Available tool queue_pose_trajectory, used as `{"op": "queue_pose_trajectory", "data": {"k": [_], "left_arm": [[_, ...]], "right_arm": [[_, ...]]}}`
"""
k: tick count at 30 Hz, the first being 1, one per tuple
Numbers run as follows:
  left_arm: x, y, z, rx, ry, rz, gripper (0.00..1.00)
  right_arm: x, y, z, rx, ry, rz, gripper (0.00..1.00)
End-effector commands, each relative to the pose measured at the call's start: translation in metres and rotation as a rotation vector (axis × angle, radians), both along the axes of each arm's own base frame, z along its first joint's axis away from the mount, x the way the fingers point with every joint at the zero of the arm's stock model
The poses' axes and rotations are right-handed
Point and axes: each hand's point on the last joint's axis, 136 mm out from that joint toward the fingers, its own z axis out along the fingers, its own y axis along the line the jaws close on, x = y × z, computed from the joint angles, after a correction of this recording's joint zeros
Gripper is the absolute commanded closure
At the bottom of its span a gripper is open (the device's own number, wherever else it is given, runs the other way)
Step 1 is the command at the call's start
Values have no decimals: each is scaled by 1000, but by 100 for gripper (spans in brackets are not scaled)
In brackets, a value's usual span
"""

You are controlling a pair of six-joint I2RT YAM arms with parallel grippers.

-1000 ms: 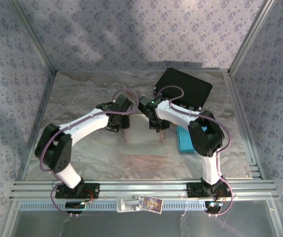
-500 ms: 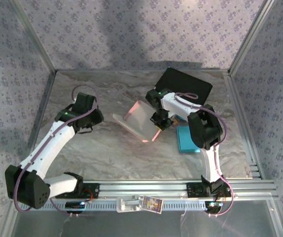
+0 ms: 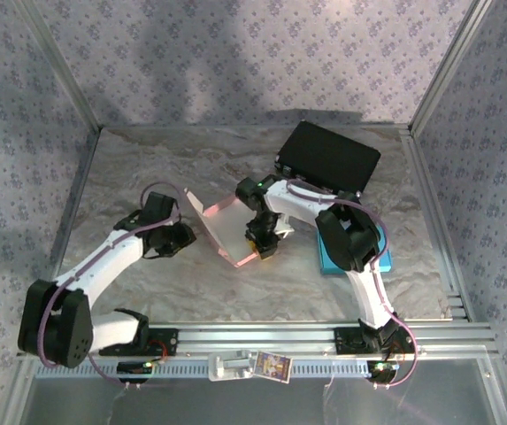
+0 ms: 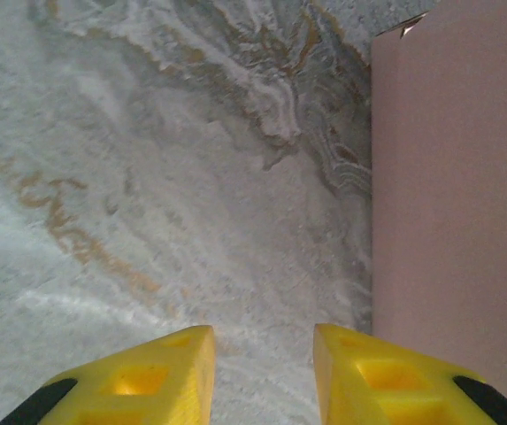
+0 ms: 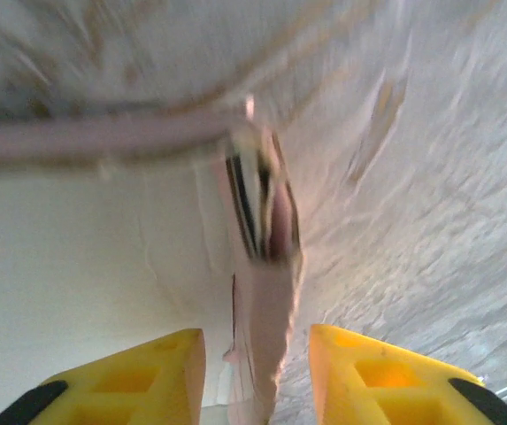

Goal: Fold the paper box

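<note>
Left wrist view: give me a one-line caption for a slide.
Left gripper, jaws apart and empty, over the marbled table, with the pink paper box along the picture's right side.

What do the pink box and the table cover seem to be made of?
Pink box: thin card or stiff paper, matt; it stands in flat panels with sharp creases.
Table cover: probably a thin printed sheet with a marble pattern, slightly shiny; wrinkles show across it.
</note>
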Motion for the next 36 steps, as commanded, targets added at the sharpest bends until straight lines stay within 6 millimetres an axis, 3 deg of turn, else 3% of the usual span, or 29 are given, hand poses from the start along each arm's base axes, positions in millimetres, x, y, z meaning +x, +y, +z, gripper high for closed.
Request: {"op": "queue_pose_trajectory", "data": {"k": [1, 5, 7, 8, 11, 13, 15, 16, 19, 28, 36], "left_arm": [[17, -6, 2, -33, -30, 13, 66], [25, 0, -3, -17, -22, 45, 66], [28, 2, -7, -16, -16, 58, 66], [31, 2, -8, -17, -13, 65, 66], [35, 4, -12, -24, 4, 91, 66], [38, 5, -15, -25, 11, 111, 66], [40, 6, -18, -30, 18, 128, 67], [41, 6, -20, -32, 21, 134, 67], [45, 5, -26, -35, 33, 149, 67], [59, -2, -41, -71, 61, 182, 67], [78, -7, -47, -78, 65, 184, 67]], "right_arm": [[4, 1, 15, 27, -22, 25, 51], [27, -14, 62, 20, -186, 172, 42], [41, -23, 83, 16, -277, 217, 42], [50, -29, 91, 8, -325, 254, 44], [83, -51, 100, -28, -456, 393, 61], [106, -58, 93, -26, -510, 496, 66], [121, -69, 78, -41, -502, 569, 79], [126, -68, 70, -24, -498, 602, 86], [141, -63, 46, 8, -478, 684, 92], [158, -31, 5, 137, -435, 765, 90], [162, -6, -2, 263, -469, 822, 87]]}}
